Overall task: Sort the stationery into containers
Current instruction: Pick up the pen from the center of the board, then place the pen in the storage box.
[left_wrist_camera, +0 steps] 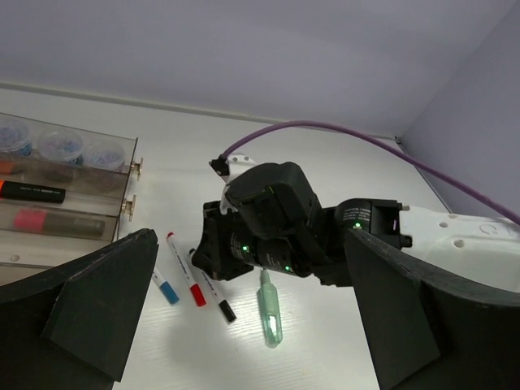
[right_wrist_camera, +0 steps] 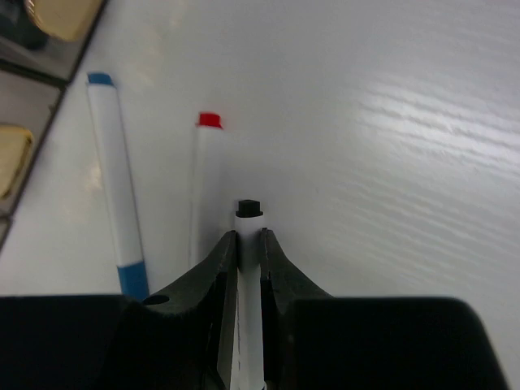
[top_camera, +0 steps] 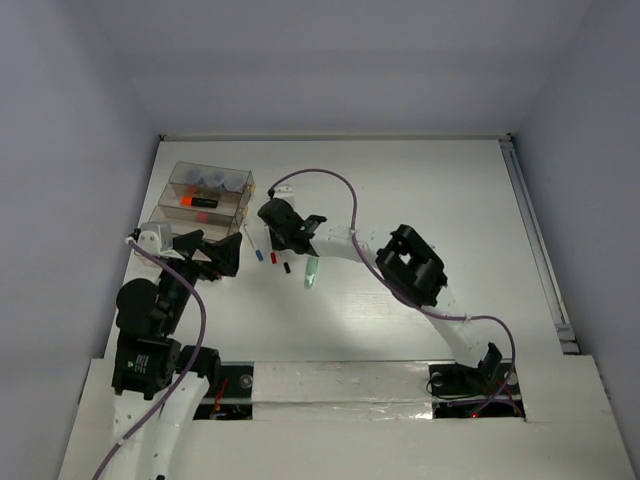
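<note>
My right gripper (right_wrist_camera: 249, 237) is shut on a thin white pen with a black end (right_wrist_camera: 248, 213), low on the table. A blue-capped pen (right_wrist_camera: 114, 195) and a red-capped pen (right_wrist_camera: 198, 187) lie just to its left. From above, the right gripper (top_camera: 283, 226) sits over these pens (top_camera: 272, 258), with a pale green marker (top_camera: 311, 272) lying beside them. The clear containers (top_camera: 243, 200) at the back left hold three round pots (top_camera: 215, 180) and an orange highlighter (top_camera: 195, 202). My left gripper (top_camera: 215, 256) hovers open and empty near the containers' front.
A purple cable (top_camera: 335, 178) loops over the table behind the right arm. The left wrist view shows a pink highlighter (left_wrist_camera: 49, 221) in a front bin, and gold clips (left_wrist_camera: 134, 168) on the bins' side. A rail (top_camera: 535, 240) runs along the table's right edge.
</note>
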You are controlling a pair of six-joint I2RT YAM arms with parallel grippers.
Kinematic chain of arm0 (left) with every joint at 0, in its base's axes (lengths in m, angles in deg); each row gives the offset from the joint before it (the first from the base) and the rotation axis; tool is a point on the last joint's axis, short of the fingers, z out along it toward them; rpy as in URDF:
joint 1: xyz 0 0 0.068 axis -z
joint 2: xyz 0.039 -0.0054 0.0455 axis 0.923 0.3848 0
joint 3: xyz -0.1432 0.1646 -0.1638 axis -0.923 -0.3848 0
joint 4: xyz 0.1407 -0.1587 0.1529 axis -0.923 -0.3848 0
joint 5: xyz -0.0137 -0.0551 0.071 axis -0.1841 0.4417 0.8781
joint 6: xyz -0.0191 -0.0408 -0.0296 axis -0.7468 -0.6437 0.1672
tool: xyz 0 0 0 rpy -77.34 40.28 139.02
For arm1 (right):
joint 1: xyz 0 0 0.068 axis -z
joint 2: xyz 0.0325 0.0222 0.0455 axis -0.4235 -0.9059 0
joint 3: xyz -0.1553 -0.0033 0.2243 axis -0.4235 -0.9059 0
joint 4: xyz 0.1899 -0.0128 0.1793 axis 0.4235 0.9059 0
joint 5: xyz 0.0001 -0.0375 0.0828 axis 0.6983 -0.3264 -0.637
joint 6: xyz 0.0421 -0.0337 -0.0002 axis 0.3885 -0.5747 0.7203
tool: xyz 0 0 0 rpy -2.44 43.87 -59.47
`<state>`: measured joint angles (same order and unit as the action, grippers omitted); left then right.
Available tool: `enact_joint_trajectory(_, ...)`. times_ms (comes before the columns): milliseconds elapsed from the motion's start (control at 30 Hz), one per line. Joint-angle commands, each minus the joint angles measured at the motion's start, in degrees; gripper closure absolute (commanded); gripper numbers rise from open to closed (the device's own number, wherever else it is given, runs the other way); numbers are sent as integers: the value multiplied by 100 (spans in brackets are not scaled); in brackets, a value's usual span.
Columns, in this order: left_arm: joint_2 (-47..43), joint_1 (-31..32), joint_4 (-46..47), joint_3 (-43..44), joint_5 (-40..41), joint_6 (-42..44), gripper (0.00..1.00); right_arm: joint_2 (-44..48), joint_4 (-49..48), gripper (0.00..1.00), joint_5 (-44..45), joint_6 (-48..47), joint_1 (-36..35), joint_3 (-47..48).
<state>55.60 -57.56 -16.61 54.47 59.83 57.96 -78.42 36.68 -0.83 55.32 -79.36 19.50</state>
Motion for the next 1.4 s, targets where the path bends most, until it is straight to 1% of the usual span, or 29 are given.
enact_joint_trajectory(0, -71, 39, 129, 42, 84, -17, 1, 638, -159, 100, 352, 173, -45, -511)
enact_joint_trajectory(133, -71, 39, 120, 33, 119, -52, 1, 1332, -828, 100, 352, 261, -45, -1039)
enact_joint_trajectory(200, -45, 39, 94, 42, 242, -70, 1, 1571, -1512, 100, 90, 252, -45, -1415)
enact_joint_trajectory(233, -45, 39, 68, 51, 294, -96, 1, 1746, -1784, 100, -190, 217, -45, -1548)
enact_joint_trajectory(267, -36, 39, 59, 51, 356, -105, 1, 1792, -2439, 100, -367, 191, -45, -1654)
enact_joint_trajectory(300, -45, 39, 50, 51, 374, -114, 1, 1801, -2698, 100, -586, 190, -45, -1716)
enact_joint_trajectory(400, -53, 39, 41, 59, 435, -123, 1, 1556, -3455, 100, -1342, 120, -45, -1489)
enact_joint_trajectory(433, -45, 39, 41, 51, 444, -131, 1, 1433, -3666, 100, -1509, 94, -45, -1253)
enact_joint_trajectory(467, -36, 39, 41, 51, 418, -123, 1, 1162, -4120, 100, -1859, 7, -45, -1129)
enact_joint_trajectory(500, -27, 39, 59, 42, 409, -123, 1, 1003, -4334, 100, -1958, -20, -45, -980)
enact_joint_trajectory(533, 16, 39, 50, 51, 383, -123, 1, 670, -4658, 100, -2264, -90, -45, -639)
enact_joint_trajectory(567, 26, 39, 50, 51, 374, -123, 1, 667, -4774, 100, -2371, -143, -45, -435)
enact_joint_trajectory(600, 43, 39, 50, 59, 365, -114, 1, 328, -4871, 100, -2459, -187, -45, -216)
enact_joint_trajectory(633, 43, 39, 67, 51, 348, -105, 1, 159, -4959, 100, -2530, -214, -45, 4)
enact_joint_trajectory(667, 52, 39, 67, 51, 295, -105, 1, 1, -5021, 100, -2661, -223, -45, 467)
enact_joint_trajectory(733, 87, 39, 85, 42, 269, -105, 1, -448, -5021, 100, -2715, -258, -45, 944)
enact_joint_trajectory(767, 96, 39, 85, 42, 251, -96, 1, -606, -4926, 100, -2785, -258, -45, 1199)
enact_joint_trajectory(800, 105, 39, 94, 42, 242, -96, 1, -747, -4820, 100, -2829, -275, -45, 1750)
enact_joint_trajectory(833, 113, 39, 94, 42, 225, -88, 1, -1035, -4697, 100, -2829, -345, -45, 2042)
enact_joint_trajectory(900, 122, 39, 85, 42, 216, -88, 1, -1283, -4442, 100, -2873, -416, -45, 2657)
enact_joint_trajectory(1033, 105, 39, 102, 42, 198, -79, 1, -1801, -4239, 100, -2865, -495, -45, 3204)
enact_joint_trajectory(1367, 78, 39, 103, 42, 172, -61, 1, -2277, -4230, 100, -2803, -521, -45, 3451)
